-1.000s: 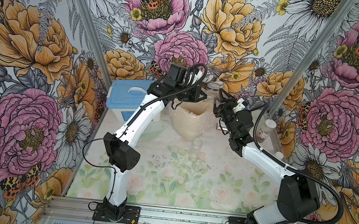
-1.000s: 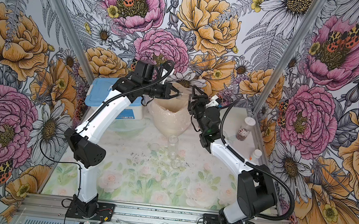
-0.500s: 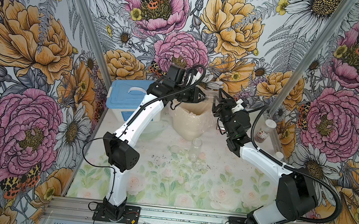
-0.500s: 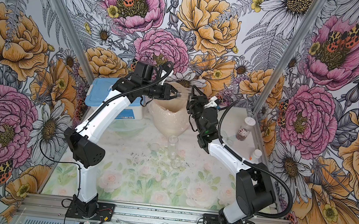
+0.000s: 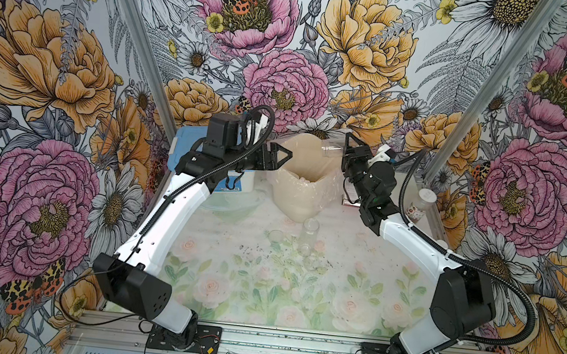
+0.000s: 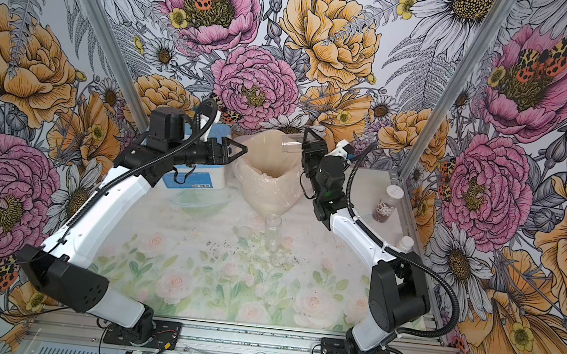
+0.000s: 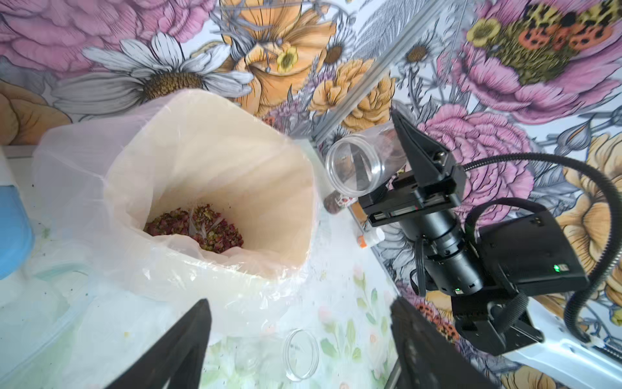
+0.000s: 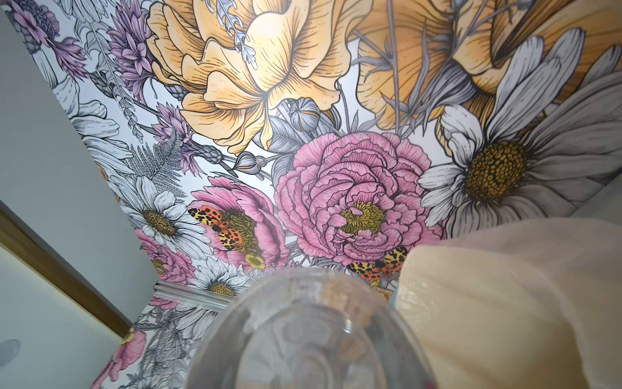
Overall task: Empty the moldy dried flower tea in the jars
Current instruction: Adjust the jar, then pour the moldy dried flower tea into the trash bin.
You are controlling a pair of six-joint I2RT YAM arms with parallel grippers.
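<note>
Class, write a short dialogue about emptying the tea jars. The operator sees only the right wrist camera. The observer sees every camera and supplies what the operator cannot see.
Operator: I see only a jar up close and the edge of a bag. What is inside the bag?
Observer: A heap of dried tea lies at its bottom.
Operator: Is the left arm holding anything?
Observer: No. Its fingers stand wide open and empty, near the bag.

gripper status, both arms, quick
left gripper: open, holding nothing
right gripper: shut on clear jar
</note>
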